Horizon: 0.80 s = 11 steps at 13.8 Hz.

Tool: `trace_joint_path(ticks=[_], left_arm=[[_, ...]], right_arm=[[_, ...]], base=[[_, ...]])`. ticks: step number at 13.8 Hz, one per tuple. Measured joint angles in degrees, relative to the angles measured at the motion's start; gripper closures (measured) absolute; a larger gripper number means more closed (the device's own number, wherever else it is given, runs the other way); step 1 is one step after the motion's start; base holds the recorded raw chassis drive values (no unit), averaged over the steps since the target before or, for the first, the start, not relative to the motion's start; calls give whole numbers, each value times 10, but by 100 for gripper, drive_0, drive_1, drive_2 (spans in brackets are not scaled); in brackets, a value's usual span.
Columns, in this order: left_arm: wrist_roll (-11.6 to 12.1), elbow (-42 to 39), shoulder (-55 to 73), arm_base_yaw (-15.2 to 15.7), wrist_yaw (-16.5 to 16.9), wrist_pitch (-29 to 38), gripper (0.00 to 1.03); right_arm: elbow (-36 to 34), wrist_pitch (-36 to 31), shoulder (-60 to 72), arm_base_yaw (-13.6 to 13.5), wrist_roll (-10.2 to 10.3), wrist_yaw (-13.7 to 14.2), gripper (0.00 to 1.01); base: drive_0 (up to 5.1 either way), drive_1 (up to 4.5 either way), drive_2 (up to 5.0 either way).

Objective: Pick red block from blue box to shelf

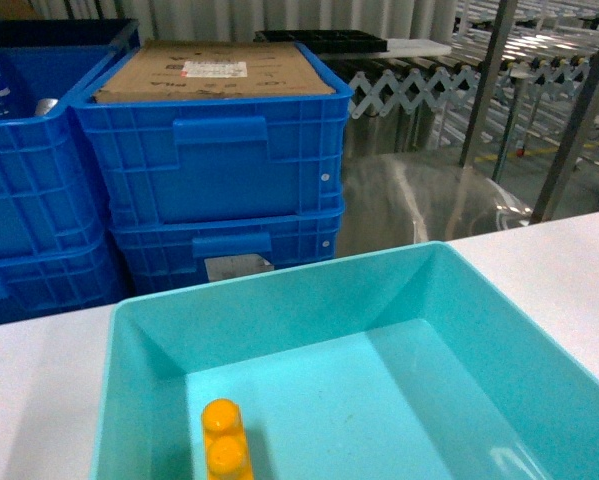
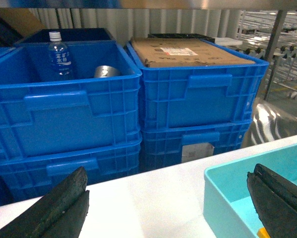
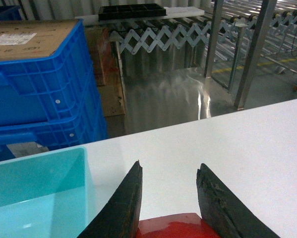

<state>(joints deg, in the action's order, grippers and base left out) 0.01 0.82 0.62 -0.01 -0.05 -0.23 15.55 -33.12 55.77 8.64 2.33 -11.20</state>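
Now, red block: small bright red plastic brick (image 3: 175, 225) sits at the bottom centre of the right wrist view, clamped in the right pincer (image 3: 169, 198), outside the box, above the white desk (image 3: 247, 144).
Left pincer: (image 2: 168, 198) spread apart, empty.
Box: light turquoise plastic box (image 1: 279, 300) holds only a yellow two-stud brick (image 1: 225, 440).
Shelf: steel posts (image 3: 252, 49), upper right.

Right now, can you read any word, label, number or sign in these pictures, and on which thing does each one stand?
No text can be read in any view.
White label with a red mark on the cardboard box: too blurred.
Label on the water bottle: too small.
Pale sticker on the lower blue crate: nothing legible.
The blue box, the yellow brick and the red block show no writing.
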Motion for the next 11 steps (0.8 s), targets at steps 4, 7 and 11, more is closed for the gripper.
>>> trace_joint_path(ticks=[4, 7, 11], left_arm=[[0, 0, 0, 0, 0, 0, 5], [0, 0, 0, 0, 0, 0, 5], [0, 0, 0, 0, 0, 0, 5]], right_arm=[[0, 0, 0, 0, 0, 0, 73], [0, 0, 0, 0, 0, 0, 73], [0, 0, 0, 0, 0, 0, 73]], base=[[-157, -157, -157], [-157, -157, -157], [-145, -145, -145]])
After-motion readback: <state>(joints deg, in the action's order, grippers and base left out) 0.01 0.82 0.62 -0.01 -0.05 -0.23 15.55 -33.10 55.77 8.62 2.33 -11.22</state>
